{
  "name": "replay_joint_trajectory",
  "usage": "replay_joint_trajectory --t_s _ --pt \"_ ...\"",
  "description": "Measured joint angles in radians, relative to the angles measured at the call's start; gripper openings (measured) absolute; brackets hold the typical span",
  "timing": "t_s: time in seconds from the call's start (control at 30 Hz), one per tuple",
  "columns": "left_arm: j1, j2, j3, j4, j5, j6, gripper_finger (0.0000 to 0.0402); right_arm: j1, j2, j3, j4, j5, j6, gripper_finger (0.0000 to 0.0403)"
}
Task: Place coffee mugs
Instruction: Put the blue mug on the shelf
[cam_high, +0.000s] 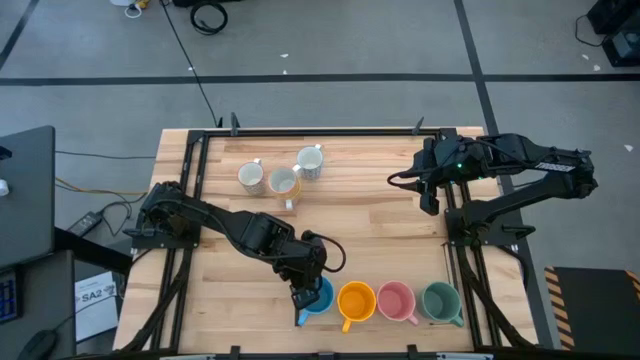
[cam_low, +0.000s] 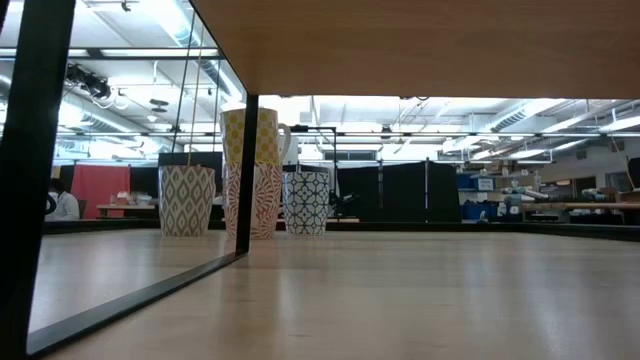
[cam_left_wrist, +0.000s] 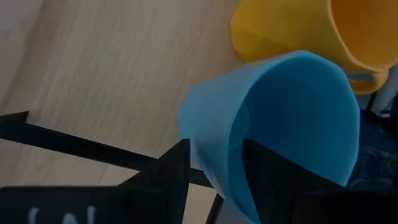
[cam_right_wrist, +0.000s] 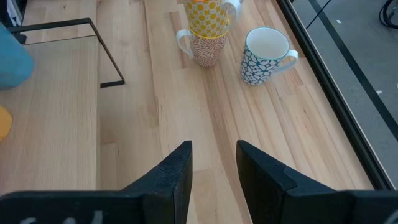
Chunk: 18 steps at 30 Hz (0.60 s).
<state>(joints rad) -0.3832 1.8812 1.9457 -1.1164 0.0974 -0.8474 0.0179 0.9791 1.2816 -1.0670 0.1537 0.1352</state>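
The left gripper (cam_high: 306, 298) stands at the near edge of the counter (cam_high: 380, 235), its fingers (cam_left_wrist: 171, 171) spread astride the wall of the blue mug (cam_high: 318, 296), one inside and one outside the rim. This mug begins a row continued by the orange mug (cam_high: 355, 300), pink mug (cam_high: 396, 301) and green mug (cam_high: 441, 301). Patterned white mugs (cam_high: 281, 176) cluster at the far left, one stacked on another. The right gripper (cam_high: 430, 197) hovers over the far right of the counter, its fingers (cam_right_wrist: 180, 168) parted and holding nothing.
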Motion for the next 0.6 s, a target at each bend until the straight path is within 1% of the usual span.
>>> replay_joint_trajectory --t_s 0.13,0.3,0.43,0.6 --pt "0.0 0.0 0.0 0.006 0.03 0.0 0.0156 0.0 0.0 0.0 0.0 0.0 0.0 0.013" --pt "0.006 -0.001 0.0 0.028 0.036 0.0 0.0156 0.0 0.0 0.0 0.0 0.0 0.0 0.013" --pt "0.026 -0.012 0.0 0.03 0.092 0.001 0.0156 0.0 0.0 0.0 0.0 0.0 0.0 0.013" --pt "0.043 -0.026 0.0 0.051 0.139 0.007 0.0156 0.0 0.0 0.0 0.0 0.0 0.0 0.013"
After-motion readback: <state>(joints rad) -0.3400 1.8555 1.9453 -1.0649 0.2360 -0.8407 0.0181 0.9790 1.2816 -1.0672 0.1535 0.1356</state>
